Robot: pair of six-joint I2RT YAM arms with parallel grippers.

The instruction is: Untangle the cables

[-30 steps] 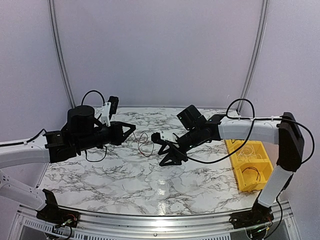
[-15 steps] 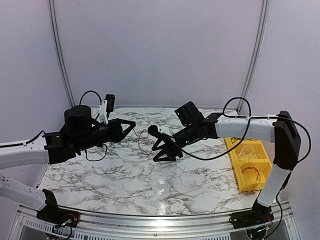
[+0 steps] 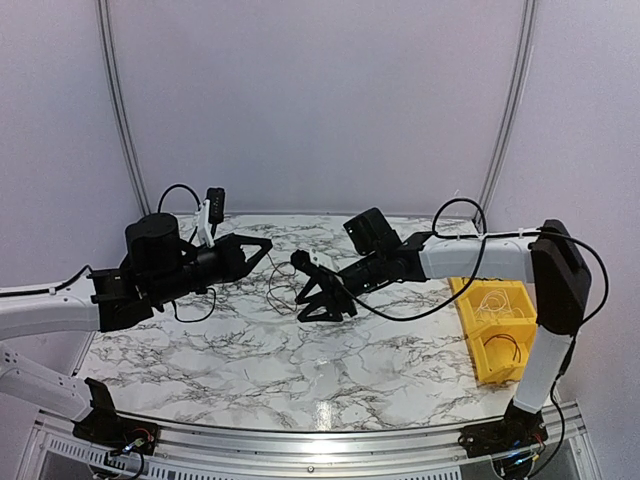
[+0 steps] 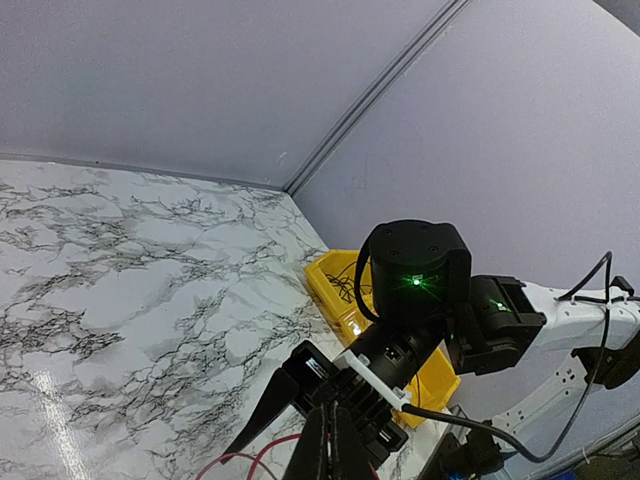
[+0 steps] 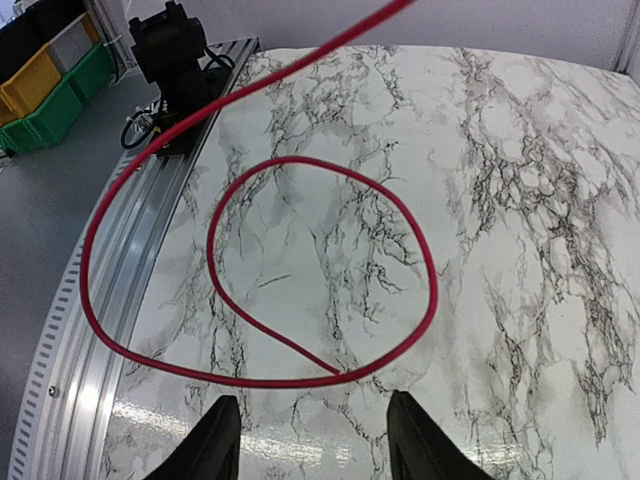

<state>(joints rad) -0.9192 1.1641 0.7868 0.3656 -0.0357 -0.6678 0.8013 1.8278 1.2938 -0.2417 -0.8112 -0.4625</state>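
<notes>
The cables [image 3: 283, 285] are thin wire loops hanging from my left gripper [image 3: 267, 244] over the middle of the marble table [image 3: 250, 360]. In the left wrist view, the left gripper [image 4: 334, 446] is shut with a red wire [image 4: 235, 460] trailing out of it to the left. My right gripper [image 3: 312, 306] is open just right of the loops, its fingers pointing down and to the left. In the right wrist view, the red cable [image 5: 322, 375] makes two wide loops ahead of the right gripper [image 5: 315, 440], with nothing between the fingertips [image 5: 215, 440].
A yellow bin [image 3: 500, 340] with several wires in it stands at the table's right edge, also seen as the yellow bin [image 4: 335, 285] in the left wrist view. The metal rail [image 5: 110, 300] and the left arm's base [image 5: 172, 50] lie beyond the loops. Green and yellow bins [image 5: 45, 85] sit off the table.
My right arm has swung left and back, bringing its open gripper up beside the hanging loops. The left gripper has lifted slightly, still shut on the cables.
</notes>
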